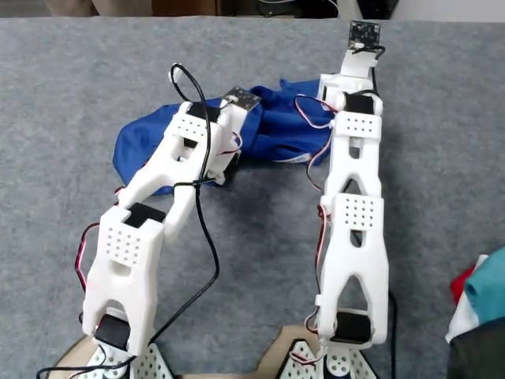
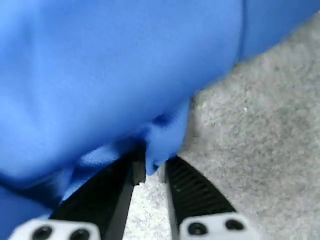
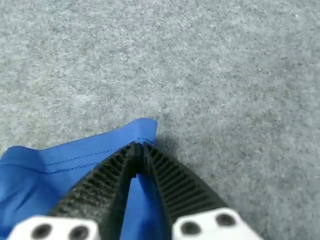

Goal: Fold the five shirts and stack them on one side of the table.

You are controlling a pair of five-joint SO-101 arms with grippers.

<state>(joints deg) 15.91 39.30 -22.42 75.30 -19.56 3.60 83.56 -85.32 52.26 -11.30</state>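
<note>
Crosswise on the worktop [image 1: 79,79] we saw the blue shirt [image 1: 142,150] bunched; our left end effector [image 2: 154,167] was clamped on a fold, our right end effector [image 3: 139,150] on a hem corner.

Two white plastic robot arms with black motors and fingers.
The left white arm [image 1: 126,260] and right white arm [image 1: 357,229] have shells dotted with grids of small holes, black servo blocks at the joints, thin red and white wires, and a looping black cable [image 1: 208,237]. Ribbed black fingers [image 3: 175,187] meet white bases with dark screw holes.
</note>
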